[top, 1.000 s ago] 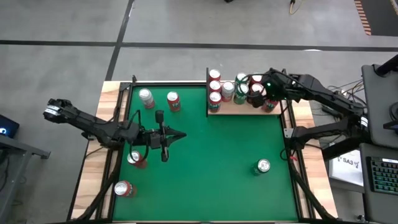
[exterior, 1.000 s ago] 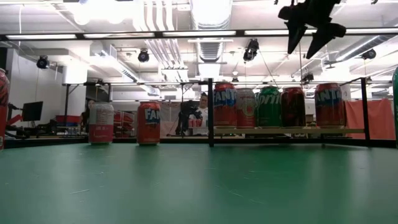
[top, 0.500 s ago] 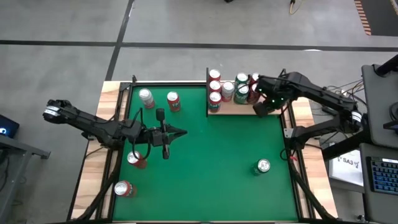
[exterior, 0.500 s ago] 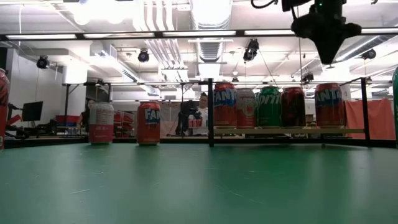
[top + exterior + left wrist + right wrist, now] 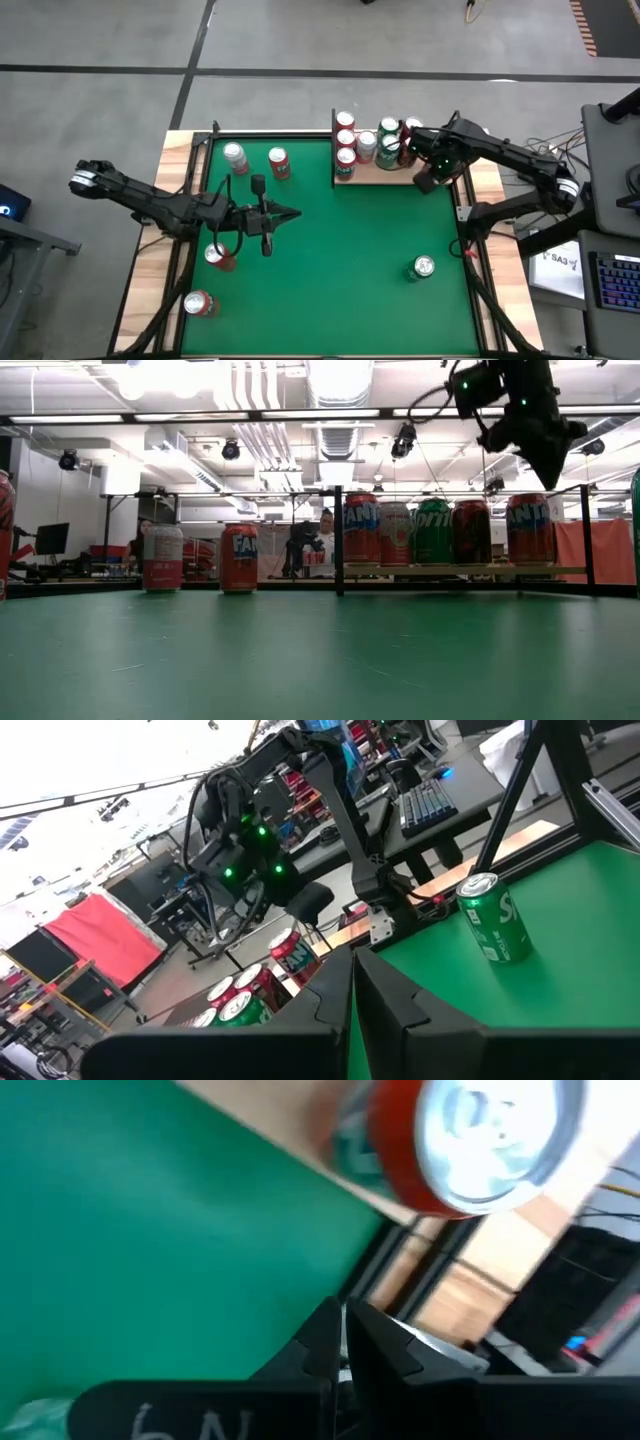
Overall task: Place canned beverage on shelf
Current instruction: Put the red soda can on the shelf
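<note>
The shelf [image 5: 372, 176], a pale wooden board with black rods, stands at the table's far edge. Several cans [image 5: 432, 531] stand upright on it in a row. My right gripper [image 5: 552, 476] hangs shut and empty above the shelf's right end, pointing down. Just below and beside it in the right wrist view stands a red can [image 5: 470, 1140], on the board. My left gripper [image 5: 294, 213] waits shut and level over the table's left half. A green can [image 5: 424, 267] stands on the felt at the near right.
Loose cans stand upright on the green felt: a silver one [image 5: 233, 156] and a red one [image 5: 279, 162] at the far left, and two more [image 5: 199, 303] at the near left. The middle of the felt is open. A person [image 5: 325, 540] sits far behind the table.
My right gripper has shut on nothing: its fingers stood apart a second ago and now meet. It has tipped to point straight down, sunk a little and gone toward the table's near edge, over the shelf's front right corner. The cans have kept still.
</note>
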You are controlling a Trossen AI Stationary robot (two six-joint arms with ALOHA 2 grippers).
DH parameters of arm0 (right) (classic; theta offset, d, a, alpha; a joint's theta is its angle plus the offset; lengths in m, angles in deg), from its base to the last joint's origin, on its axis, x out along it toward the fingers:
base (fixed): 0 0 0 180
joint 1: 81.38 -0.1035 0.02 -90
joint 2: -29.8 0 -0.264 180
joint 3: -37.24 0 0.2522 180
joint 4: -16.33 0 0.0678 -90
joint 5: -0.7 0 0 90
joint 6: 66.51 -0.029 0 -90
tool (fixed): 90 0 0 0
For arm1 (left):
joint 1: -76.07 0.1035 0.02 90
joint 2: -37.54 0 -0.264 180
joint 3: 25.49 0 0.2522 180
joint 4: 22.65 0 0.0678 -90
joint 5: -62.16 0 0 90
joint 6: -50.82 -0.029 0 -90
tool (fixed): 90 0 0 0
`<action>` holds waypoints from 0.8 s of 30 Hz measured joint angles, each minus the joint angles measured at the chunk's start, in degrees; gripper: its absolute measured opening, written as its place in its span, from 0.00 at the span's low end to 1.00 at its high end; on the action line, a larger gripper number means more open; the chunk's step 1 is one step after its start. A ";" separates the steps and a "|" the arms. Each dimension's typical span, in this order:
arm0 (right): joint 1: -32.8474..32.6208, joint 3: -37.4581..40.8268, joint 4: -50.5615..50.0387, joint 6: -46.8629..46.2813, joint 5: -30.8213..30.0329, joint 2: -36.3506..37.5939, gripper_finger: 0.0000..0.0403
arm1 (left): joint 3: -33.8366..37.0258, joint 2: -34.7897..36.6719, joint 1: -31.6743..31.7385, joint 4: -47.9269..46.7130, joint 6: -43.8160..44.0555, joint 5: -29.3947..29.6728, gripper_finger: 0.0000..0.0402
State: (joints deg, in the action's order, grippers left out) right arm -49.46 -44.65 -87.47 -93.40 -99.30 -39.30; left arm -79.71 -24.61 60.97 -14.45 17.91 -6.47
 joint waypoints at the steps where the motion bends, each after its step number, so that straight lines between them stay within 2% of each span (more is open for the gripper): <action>1: 0.36 0.49 0.07 0.30 -1.25 0.00 0.03 | 0.00 0.00 0.00 -0.01 0.00 0.02 0.00; 24: 5.24 1.24 8.42 8.97 -12.76 0.01 0.03 | 0.00 0.00 0.00 0.04 -0.04 0.06 0.00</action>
State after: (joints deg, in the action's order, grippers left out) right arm -44.22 -43.41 -79.05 -84.42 -112.06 -39.29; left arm -79.71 -24.61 60.97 -14.41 17.87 -6.41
